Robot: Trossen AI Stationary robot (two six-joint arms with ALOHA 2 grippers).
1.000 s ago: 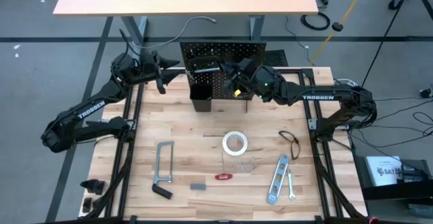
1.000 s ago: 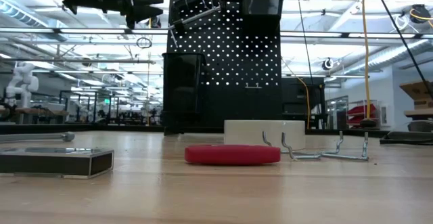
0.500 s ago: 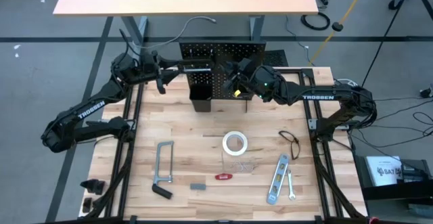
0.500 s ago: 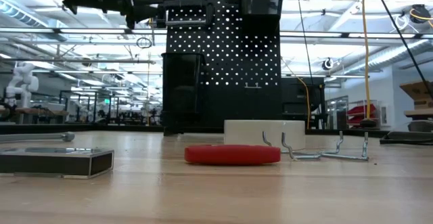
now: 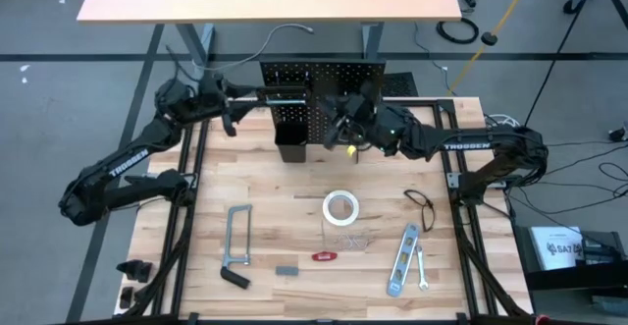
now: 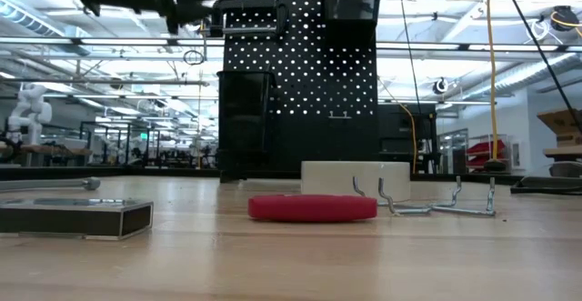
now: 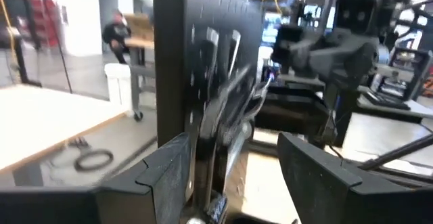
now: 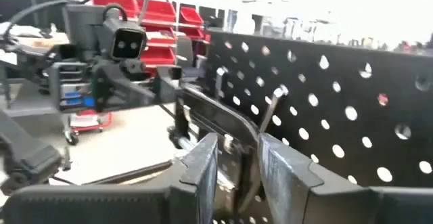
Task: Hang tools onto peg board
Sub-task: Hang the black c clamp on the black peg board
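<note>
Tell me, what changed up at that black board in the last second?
The clamp at the top of the peg board swung from tilted to level. The left gripper is at its end. The right gripper slid a little toward the table's front. The tape roll, level and other tools stayed put.

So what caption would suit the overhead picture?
Two arms meet at the peg board; tape roll, level and hacksaw wait on the table.

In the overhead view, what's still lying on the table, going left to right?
Grey hacksaw → small dark block → red-handled tool → white tape roll → silver level → small wrench.
</note>
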